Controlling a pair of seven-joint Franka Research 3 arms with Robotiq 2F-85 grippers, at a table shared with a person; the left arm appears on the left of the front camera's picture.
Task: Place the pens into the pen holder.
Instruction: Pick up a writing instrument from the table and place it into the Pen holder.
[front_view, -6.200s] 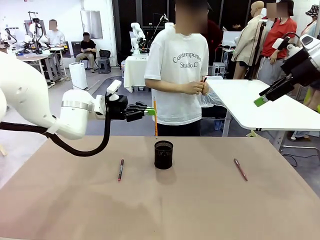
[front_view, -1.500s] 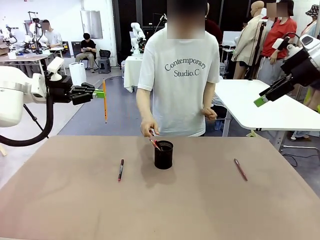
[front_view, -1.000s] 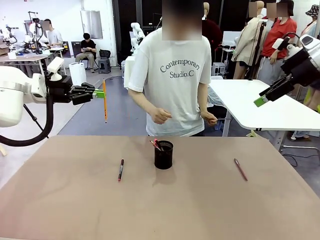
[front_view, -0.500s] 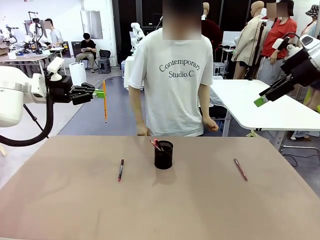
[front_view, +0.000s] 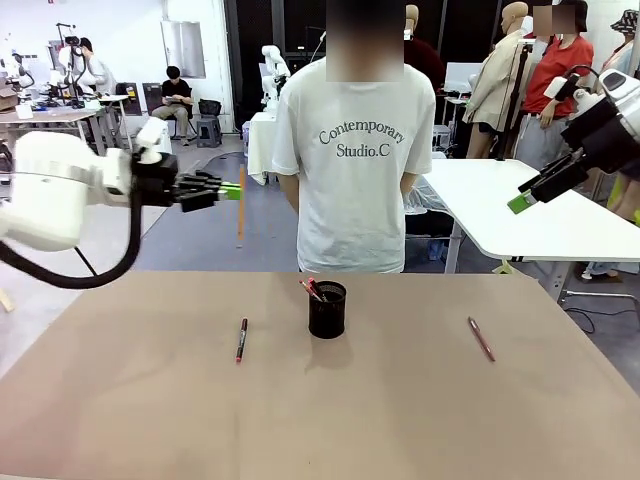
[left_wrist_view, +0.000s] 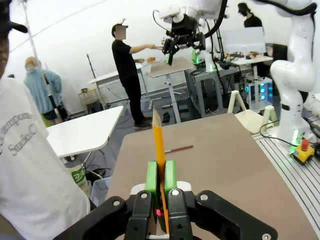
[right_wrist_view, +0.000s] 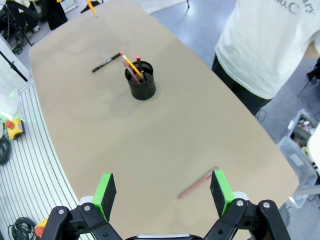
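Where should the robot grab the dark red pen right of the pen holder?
Mid-shaft of the dark red pen, from straight above, with the right tool straddling its thin width. It lies flat and slanted on the table, so probably turn the wrist.

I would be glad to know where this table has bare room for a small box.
The near half of the table, on the robot's side of the pen holder, is bare. So are the stretch between holder and right pen, and the left side beyond the left pen. Tightest: between left pen and holder.
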